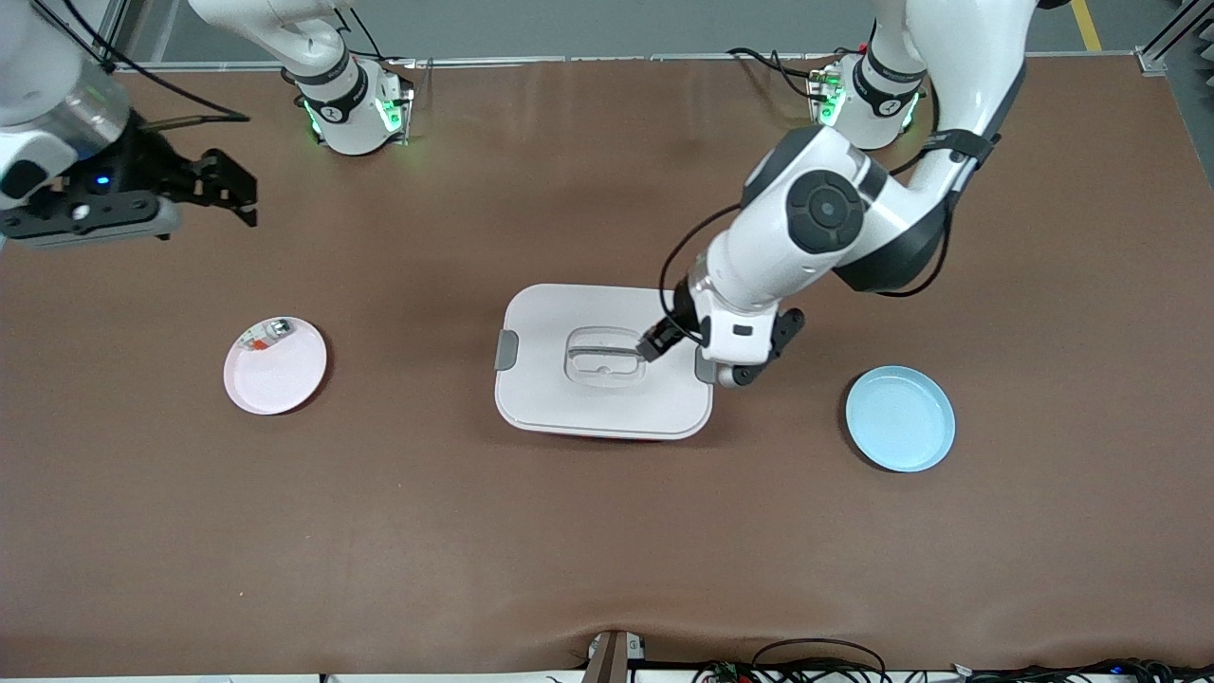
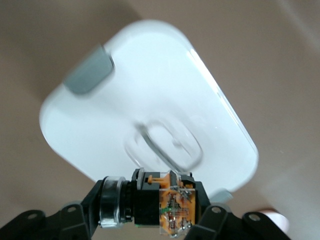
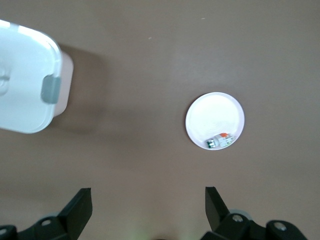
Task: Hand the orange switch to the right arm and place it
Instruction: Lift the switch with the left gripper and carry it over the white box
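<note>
Viewed across the table, the right gripper (image 1: 228, 190) hangs high over the right arm's end of the brown table (image 1: 607, 531), fingers spread wide and empty; this arm is moving. Below it lies a pink plate (image 1: 275, 366) carrying a small silvery item with a red-orange bit (image 1: 267, 334).

At the middle stands a white lidded box (image 1: 603, 362) with grey clips. The left gripper (image 1: 654, 343) hovers over its lid, fingers clamped on the orange switch (image 2: 161, 202), a black body with an orange section and a clear cap at one end.

Toward the left arm's end lies an empty blue plate (image 1: 900, 418).

Step in hand, as judged: the switch is held aloft, handover not yet made. The next move calls for both grippers to meet over the table, the switch presented with a free end for the open fingers.

The surface is a matte brown mat, slightly rippled at the near edge; cables run along that edge.
</note>
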